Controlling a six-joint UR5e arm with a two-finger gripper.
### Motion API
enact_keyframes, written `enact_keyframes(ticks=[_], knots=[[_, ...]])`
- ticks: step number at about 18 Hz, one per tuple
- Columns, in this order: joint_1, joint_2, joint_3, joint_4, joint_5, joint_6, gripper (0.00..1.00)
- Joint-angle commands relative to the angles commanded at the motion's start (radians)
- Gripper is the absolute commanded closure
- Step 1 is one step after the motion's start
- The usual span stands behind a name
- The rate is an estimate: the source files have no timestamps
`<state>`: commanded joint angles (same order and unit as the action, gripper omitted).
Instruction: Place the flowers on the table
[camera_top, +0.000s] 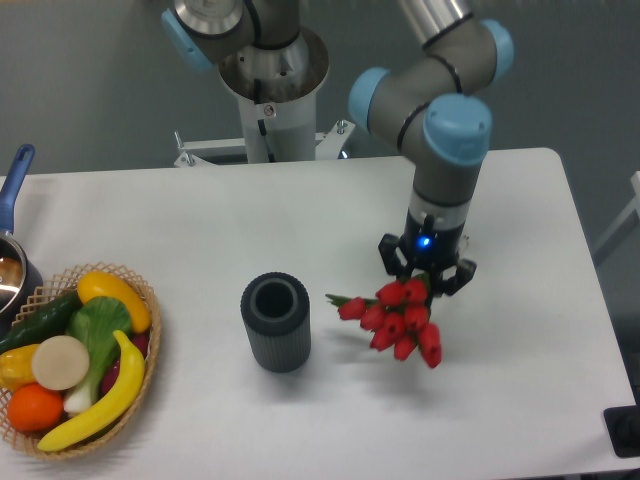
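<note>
The flowers (394, 317), a bunch of red tulips, hang just above the white table (180, 220), right of its middle. Their heads point toward the camera and a green tip sticks out to the left. My gripper (424, 278) points down at a slight tilt and is shut on the bunch from above. The stems are hidden behind the tulip heads and the gripper's fingers. A faint shadow lies on the table under the bunch.
A dark grey ribbed vase (275, 321) stands upright left of the flowers. A wicker basket (140, 290) of fruit and vegetables sits at the front left edge. A pot with a blue handle (14, 180) is at the far left.
</note>
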<state>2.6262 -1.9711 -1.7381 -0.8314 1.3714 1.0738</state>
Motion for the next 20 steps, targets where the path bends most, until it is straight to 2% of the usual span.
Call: enact_keyframes(ticks=[3, 4, 5, 6, 7, 8, 9, 13, 17, 20], knots=[[-0.005, -0.011, 0.003, 0.0, 0.0, 0.006, 0.49], [-0.005, -0.009, 0.003, 0.0, 0.0, 0.008, 0.45], [-0.003, -0.009, 0.005, 0.002, 0.0, 0.009, 0.36], [-0.003, -0.009, 0.005, 0.002, 0.0, 0.008, 0.34], [-0.003, -0.011, 0.005, 0.003, 0.0, 0.009, 0.24], [-0.003, -0.009, 0.005, 0.005, 0.002, 0.011, 0.08], [-0.002, -0.005, 0.005, 0.003, 0.002, 0.029, 0.0], [0.006, 0.026, 0.009, 0.003, 0.002, 0.071, 0.0], [0.074, 0.061, 0.028, 0.003, 0.0, 0.147, 0.0], [0.109, 0.135, 0.009, -0.008, 0.015, 0.169, 0.0]])
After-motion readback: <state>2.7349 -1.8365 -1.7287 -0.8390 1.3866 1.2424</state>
